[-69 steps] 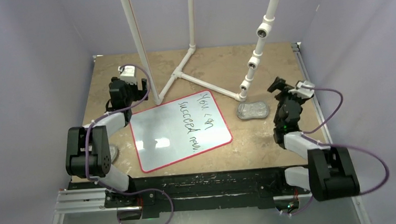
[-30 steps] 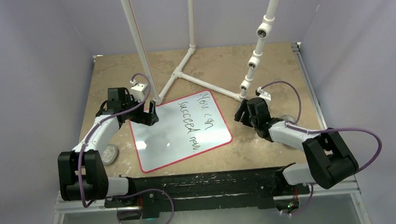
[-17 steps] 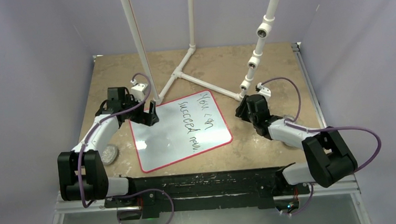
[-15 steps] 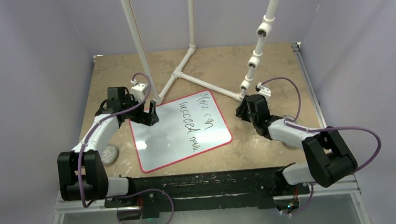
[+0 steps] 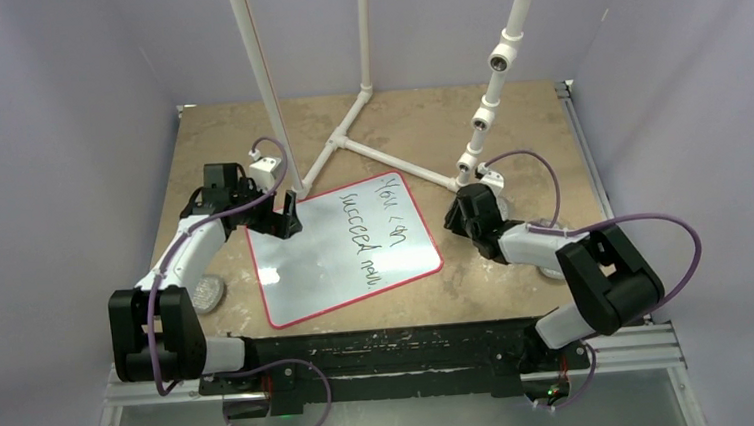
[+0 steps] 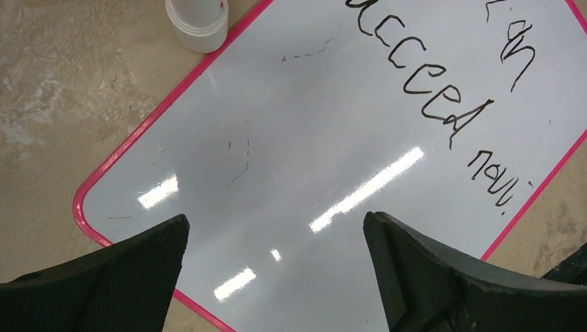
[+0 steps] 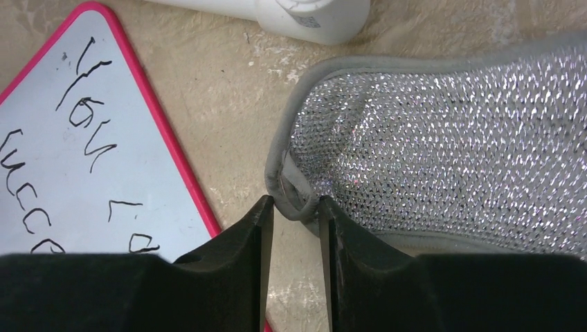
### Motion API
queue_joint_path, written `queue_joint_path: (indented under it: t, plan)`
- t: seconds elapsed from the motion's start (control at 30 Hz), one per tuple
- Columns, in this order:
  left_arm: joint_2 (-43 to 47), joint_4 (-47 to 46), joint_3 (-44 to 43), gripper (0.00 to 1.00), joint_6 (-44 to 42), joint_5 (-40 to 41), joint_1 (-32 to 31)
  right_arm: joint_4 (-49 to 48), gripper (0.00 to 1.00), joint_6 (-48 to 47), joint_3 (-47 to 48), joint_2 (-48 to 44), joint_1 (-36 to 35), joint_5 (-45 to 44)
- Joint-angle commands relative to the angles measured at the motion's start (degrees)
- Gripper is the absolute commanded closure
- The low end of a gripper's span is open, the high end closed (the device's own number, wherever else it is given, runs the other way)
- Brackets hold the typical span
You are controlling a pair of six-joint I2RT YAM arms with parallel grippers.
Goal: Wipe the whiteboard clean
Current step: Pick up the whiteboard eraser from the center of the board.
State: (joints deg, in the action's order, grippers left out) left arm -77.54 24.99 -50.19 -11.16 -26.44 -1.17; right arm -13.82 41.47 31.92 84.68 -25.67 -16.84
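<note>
The rim of the silvery pad [image 7: 450, 138] looks pinched in the near-closed right gripper [image 7: 296, 207] (thin fold only); a deeper bite should be taken before the whiteboard [image 7: 83, 173] is wiped. The left gripper [image 6: 275, 221] is spread wide, empty.

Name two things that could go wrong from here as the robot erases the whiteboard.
1. The right gripper pinches only the hem of the silver pad, which may slip out when lifted.
2. The left gripper is open over the whiteboard, gripping nothing, so the board could slide during wiping.
</note>
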Motion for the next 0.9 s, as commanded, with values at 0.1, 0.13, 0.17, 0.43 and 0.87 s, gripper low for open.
queue_joint_path:
  t: [0.1,0.13,0.17,0.43,0.87]
  plan:
    - [2.4,0.8,-2.5,0.01,-0.9,-1.9,-0.1,-0.7,0.76,2.1,1.3,-3.6,-1.7,-4.3]
    - [2.5,0.9,-2.4,0.01,-1.0,-1.9,-0.1,-0.5,0.8,2.1,1.3,-4.0,-1.7,-4.4]
    - [2.5,1.0,-2.4,0.01,-0.9,-1.9,-0.1,-0.2,0.84,2.2,1.3,-4.4,-1.7,-4.5]
    - [3.8,1.6,-3.7,0.01,-0.3,-5.3,-0.6,2.8,1.0,3.7,0.3,-10.4,-4.0,-3.9]
    - [17.7,-0.6,-0.1,0.01,-1.9,-20.8,-5.5,10.5,1.0,15.0,14.8,-14.5,-30.9,-11.1]
